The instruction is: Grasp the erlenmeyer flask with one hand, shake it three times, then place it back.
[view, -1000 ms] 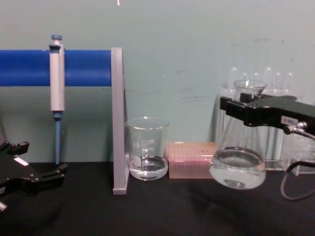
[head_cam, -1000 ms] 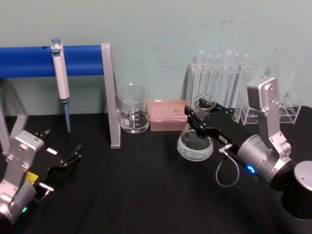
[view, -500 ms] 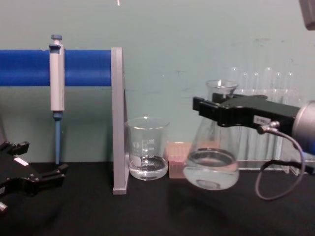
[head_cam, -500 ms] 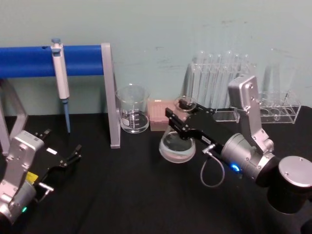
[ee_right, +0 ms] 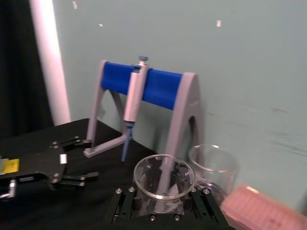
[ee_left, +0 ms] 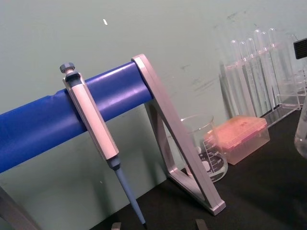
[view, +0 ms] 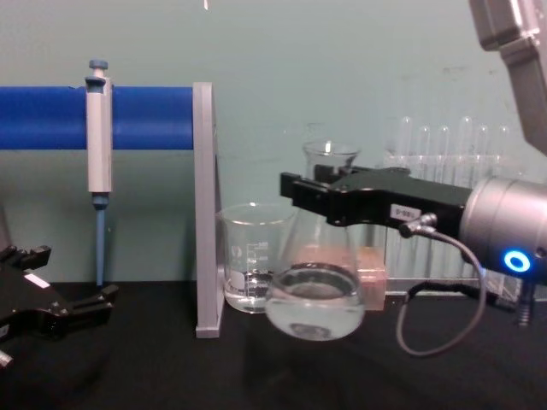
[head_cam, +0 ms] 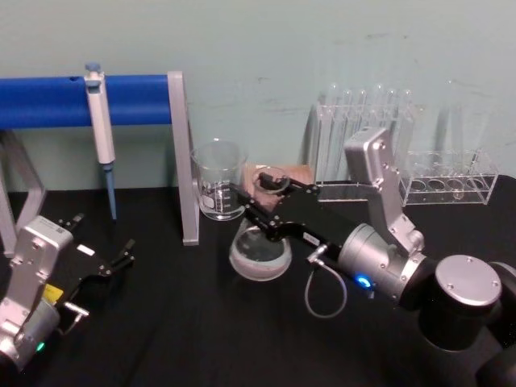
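A blue bar on a grey stand [head_cam: 181,157] is running along the back left of the black table [head_cam: 177,322], and a pipette [head_cam: 101,129] is hanging from the bar. Just right of the stand's leg a glass beaker [view: 255,265] with a little liquid is standing, with a pink tip box [view: 372,269] beside it. Right of the box, a clear rack of test tubes [head_cam: 363,137] is lining the wall. In the chest view the beaker and the box are sitting right behind the flask, partly covered by it. The stand's leg is rising close on the flask's left.

The left gripper [head_cam: 103,234] is hovering above the table's left edge, well apart from the glassware, with its jaws spread and nothing between them.

The right gripper [head_cam: 260,208] is reaching in from the right, its silver wrist and grey cable trailing behind. Its flat black jaws are pinching the flask [head_cam: 260,254] at the narrow neck, just under the flared mouth. The wide base is hanging below the jaws, tipped slightly and raised off the table in front of the beaker. A little clear liquid is lying in the bottom.
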Controlling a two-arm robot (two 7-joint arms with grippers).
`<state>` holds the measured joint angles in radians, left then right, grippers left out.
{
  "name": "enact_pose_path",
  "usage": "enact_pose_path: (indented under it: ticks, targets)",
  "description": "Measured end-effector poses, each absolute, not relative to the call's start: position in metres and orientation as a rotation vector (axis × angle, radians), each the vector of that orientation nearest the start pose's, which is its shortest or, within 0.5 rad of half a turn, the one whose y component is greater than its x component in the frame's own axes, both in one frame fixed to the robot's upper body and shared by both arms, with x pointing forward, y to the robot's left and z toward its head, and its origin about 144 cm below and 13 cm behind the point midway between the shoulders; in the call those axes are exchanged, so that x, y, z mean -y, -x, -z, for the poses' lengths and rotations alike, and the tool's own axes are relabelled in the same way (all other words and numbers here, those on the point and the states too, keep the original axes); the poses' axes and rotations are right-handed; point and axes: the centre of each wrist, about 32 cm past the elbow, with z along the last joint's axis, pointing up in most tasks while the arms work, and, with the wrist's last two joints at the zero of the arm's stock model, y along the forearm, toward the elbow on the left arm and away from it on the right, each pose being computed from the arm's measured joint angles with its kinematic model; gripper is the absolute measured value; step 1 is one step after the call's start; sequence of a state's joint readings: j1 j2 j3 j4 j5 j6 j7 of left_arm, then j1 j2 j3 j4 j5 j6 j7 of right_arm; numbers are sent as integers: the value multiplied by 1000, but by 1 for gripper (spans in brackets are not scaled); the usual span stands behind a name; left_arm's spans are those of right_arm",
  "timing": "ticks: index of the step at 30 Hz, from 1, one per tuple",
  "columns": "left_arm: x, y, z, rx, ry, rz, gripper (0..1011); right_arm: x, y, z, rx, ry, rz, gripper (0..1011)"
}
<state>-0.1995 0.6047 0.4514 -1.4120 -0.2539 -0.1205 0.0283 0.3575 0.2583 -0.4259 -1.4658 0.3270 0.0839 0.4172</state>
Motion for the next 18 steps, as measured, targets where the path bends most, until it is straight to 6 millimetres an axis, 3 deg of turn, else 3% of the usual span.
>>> enact_pose_path:
  ticks: [18]
  targets:
    - [-310, -489, -1140, 285, -304, -1248, 1001, 162, -534, -1210, 56, 8, 652, 453]
